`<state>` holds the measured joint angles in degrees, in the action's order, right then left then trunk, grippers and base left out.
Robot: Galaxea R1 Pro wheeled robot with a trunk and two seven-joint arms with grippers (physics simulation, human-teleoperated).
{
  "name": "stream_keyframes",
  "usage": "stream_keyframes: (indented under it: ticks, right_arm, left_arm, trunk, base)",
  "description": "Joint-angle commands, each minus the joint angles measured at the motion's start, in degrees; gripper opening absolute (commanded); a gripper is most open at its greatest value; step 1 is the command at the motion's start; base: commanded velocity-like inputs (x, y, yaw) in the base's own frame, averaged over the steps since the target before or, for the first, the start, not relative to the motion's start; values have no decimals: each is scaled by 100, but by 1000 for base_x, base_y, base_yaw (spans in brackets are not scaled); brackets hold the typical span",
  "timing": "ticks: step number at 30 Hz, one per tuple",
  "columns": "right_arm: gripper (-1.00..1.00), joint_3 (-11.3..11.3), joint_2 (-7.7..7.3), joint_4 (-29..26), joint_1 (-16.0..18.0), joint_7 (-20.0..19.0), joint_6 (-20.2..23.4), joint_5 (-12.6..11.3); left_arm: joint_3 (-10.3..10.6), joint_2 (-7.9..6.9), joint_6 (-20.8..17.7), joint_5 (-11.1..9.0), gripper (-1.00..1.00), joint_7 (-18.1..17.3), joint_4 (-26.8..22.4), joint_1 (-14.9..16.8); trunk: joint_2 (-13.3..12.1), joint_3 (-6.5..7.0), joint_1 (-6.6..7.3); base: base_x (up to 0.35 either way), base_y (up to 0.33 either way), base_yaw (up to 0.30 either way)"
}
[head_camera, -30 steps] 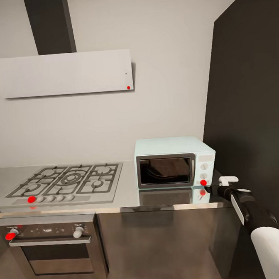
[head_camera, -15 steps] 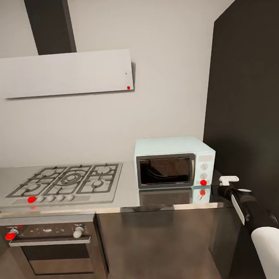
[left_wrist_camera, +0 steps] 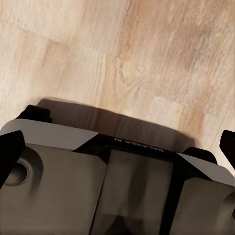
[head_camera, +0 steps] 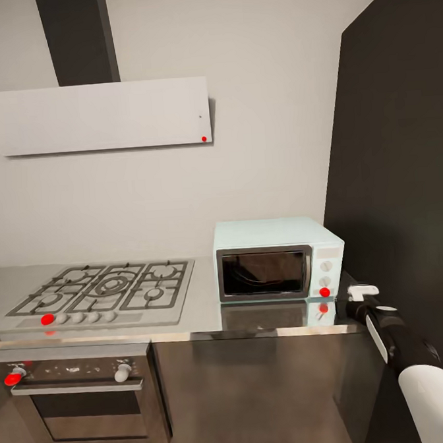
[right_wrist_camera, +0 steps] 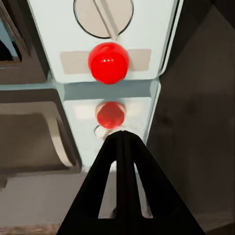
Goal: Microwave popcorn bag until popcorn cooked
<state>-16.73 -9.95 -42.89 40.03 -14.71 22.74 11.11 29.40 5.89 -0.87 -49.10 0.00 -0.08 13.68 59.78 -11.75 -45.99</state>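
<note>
Where the countertop point(head_camera: 201, 315) ends against a tall dark panel point(head_camera: 396, 169), the microwave point(head_camera: 277, 260) stands at its right end, close to the back wall, its dark glass door shut. Two white knobs point(head_camera: 326, 266) sit one above the other on the pale panel beside the door, and below them glows a round red light point(head_camera: 325, 292). The glossy countertop mirrors the microwave's front and the red light just under it. In the right wrist view the red light point(right_wrist_camera: 108, 62) sits below the lower knob point(right_wrist_camera: 104, 17), with its reflection beneath it on the counter surface.

The right gripper point(right_wrist_camera: 122, 142) is just off the countertop's right front corner, near the microwave's lower right corner, its two black fingers pressed together to a point with nothing between them. In the head view the right arm point(head_camera: 395, 338) reaches up from the lower right, ending beside the microwave.

To the left of the microwave a gas hob point(head_camera: 104, 289) is set into the countertop, with an oven point(head_camera: 78, 390) below it and a pale hood point(head_camera: 95, 116) on the wall above.

The left wrist view looks down on a light wood floor point(left_wrist_camera: 147, 58) past the left gripper's dark fingers point(left_wrist_camera: 10, 152), which stand far apart at the picture's two sides, holding nothing.
</note>
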Motion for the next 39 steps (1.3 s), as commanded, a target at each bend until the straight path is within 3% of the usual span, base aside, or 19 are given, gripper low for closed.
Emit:
stream_keyframes:
  ticks: [1, 5, 13, 32, 39]
  right_arm:
    - [-100, -23, -7, 24, 0, -37, 44, 94]
    - [-100, -23, 9, 153, -4, -42, 48, 205]
    - [-100, -24, 17, 411, -4, -41, 47, 207]
    - [-100, -32, 2, 440, -4, -16, -58, 173]
    - [-100, -40, -15, 448, -2, -14, -111, 159]
  left_arm:
    - [48, 0, -9, -56, 100, 0, -1, 4]
    - [48, 0, -9, -56, 100, 0, -1, 2]
    - [48, 0, -9, -56, 100, 0, -1, 3]
    - [48, 0, -9, -56, 100, 0, -1, -1]
    - [48, 0, -9, -56, 100, 0, -1, 3]
  trunk:
    - [6, -8, 0]
    - [6, -8, 0]
    - [6, -8, 0]
    - [6, -8, 0]
    - [6, -8, 0]
  base:
    - [0, 0, 0]
    - [0, 0, 0]
    - [150, 0, 0]
    - [196, 0, 0]
    - [20, 0, 0]
